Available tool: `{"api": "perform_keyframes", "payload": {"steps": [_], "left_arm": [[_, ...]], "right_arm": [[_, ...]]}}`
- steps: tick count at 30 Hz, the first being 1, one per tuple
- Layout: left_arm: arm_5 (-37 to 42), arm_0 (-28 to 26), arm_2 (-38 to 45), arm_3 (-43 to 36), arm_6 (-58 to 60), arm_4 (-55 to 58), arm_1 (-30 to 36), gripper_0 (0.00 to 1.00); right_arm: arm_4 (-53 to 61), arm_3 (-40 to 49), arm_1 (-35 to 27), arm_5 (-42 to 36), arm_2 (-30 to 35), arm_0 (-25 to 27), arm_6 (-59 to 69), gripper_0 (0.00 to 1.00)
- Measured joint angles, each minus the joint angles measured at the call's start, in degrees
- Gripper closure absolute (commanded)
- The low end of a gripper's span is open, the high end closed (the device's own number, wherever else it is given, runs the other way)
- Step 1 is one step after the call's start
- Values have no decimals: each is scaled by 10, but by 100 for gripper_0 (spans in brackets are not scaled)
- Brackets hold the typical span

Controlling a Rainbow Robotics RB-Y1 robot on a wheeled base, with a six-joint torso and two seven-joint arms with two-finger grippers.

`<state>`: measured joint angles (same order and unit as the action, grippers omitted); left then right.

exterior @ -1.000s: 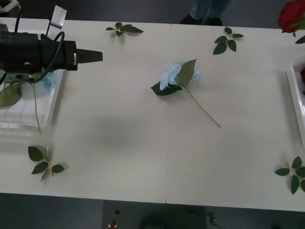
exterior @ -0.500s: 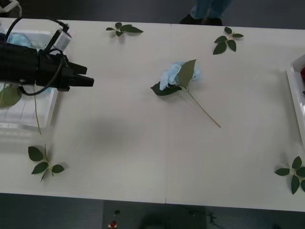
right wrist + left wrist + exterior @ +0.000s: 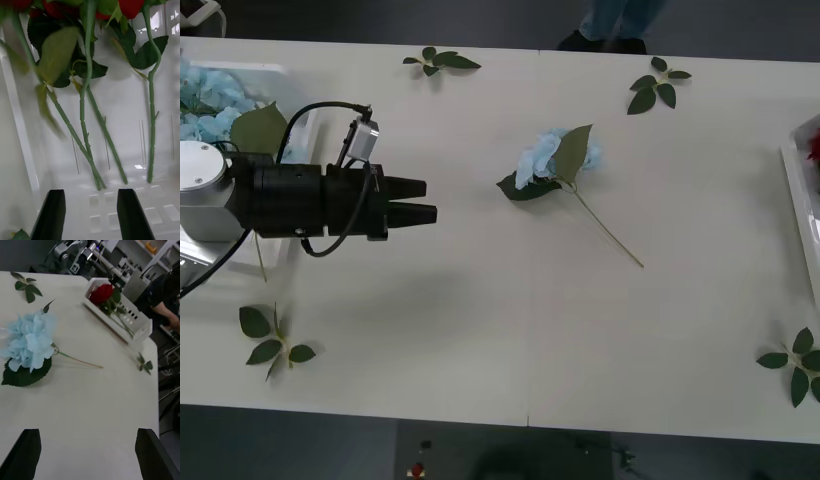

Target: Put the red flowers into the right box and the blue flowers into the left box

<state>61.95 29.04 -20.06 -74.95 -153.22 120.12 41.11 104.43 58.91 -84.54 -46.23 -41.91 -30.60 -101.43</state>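
1. Left end effector [image 3: 428,200]: over the tabletop [image 3: 480,330] just beside the left box [image 3: 298,130], pointing toward the centre; fingers parted and holding nothing, seen at the two corners in the left wrist view with bare surface between them.
2. Blue flowers: one [image 3: 552,158] lies alone at mid-tabletop, cluster over a dark leaf, stem running toward the near right; apart from the left end effector, with open surface on every side; others [image 3: 205,95] lie in the left box at the far left edge.
3. Red flowers [image 3: 86,75]: in the right box [image 3: 797,190], whose white rim shows at the right edge of the front view; stems lie on its floor, blooms at the far end.
4. Right end effector [image 3: 90,213]: above the right box just short of the stem ends; black fingers apart, grasping nothing.
5. Loose leaf sprigs: two near the far edge [image 3: 440,61] [image 3: 658,84], one at the near left [image 3: 270,338], one at the near right [image 3: 795,362]; all well apart from the central flower.
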Motion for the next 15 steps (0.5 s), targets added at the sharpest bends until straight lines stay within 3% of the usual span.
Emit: {"api": "perform_keyframes", "payload": {"steps": [9, 15], "left_arm": [[-11, 2, -42, 0, 0, 70, 11, 27], [-11, 2, -42, 0, 0, 76, 11, 27]], "right_arm": [[76, 16, 0, -38, 0, -7, -10, 0], [147, 66, 17, -102, 0, -66, -99, 0]]}}
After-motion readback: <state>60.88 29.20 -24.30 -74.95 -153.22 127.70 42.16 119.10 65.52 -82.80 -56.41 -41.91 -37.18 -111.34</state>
